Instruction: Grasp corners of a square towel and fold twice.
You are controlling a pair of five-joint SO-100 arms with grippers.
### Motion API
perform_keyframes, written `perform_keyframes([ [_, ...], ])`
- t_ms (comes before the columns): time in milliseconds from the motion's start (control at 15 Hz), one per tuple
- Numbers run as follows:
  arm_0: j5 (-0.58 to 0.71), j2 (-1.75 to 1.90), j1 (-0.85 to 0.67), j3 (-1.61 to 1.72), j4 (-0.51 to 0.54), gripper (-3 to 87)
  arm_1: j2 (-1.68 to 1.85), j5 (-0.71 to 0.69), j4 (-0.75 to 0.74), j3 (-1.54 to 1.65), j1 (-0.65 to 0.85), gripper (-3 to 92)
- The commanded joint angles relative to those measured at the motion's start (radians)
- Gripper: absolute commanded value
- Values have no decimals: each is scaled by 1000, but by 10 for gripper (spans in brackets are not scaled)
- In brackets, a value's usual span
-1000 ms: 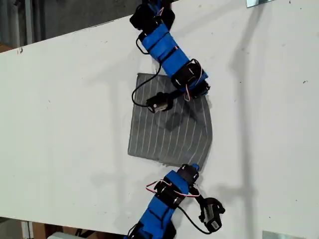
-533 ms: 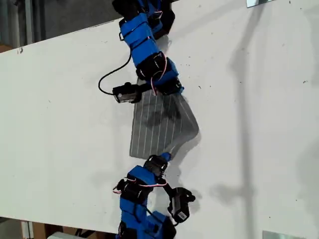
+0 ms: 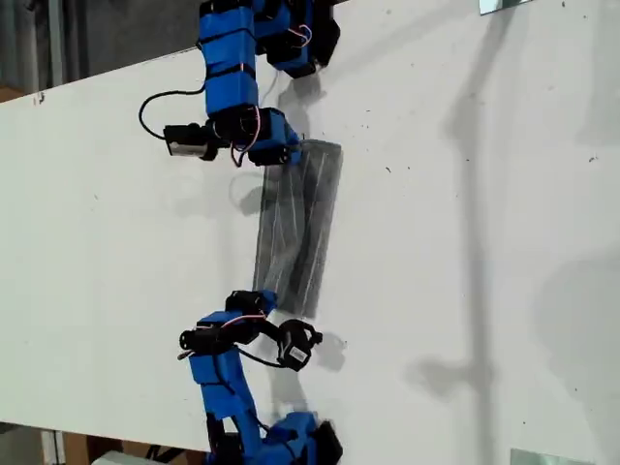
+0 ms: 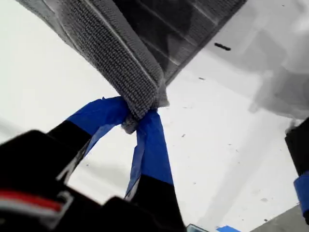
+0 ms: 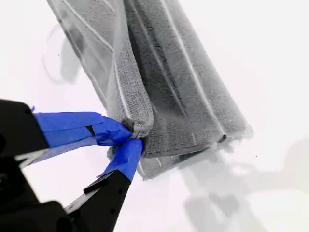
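— Checking the towel (image 3: 295, 228): lay where?
— Lay on the white table (image 3: 484, 242), doubled into a narrow strip, stretched from 12 o'clock to 6 o'clock in the exterior view, just to 9 o'clock of the table's middle.
— And held how by my first gripper (image 4: 137, 121)?
— Clamped on one of the corners (image 4: 140, 108), blue-taped fingers (image 4: 152, 150) pressed together around bunched cloth.
— And my second gripper (image 5: 130, 135)?
— Pinched another corner likewise, with folded layers spread beyond.
— Seen at the strip's ends?
— One blue arm (image 3: 232, 87) at 12 o'clock, another at 6 o'clock.
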Motion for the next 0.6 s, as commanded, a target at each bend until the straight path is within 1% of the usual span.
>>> perform_keyframes([
  [0,18,-15,-72,26,-49,-3,77,-23,-66,126,72,-1],
  [133,41,-35,-107,25,-61,-3,94,-91,-164,229,138,-1],
  [333,80,-52,-172,12,-71,-3,78,-225,-199,268,259,-1],
  [533,129,-195,-261,-67,-72,-3,49,-359,-252,302,385,-1],
])
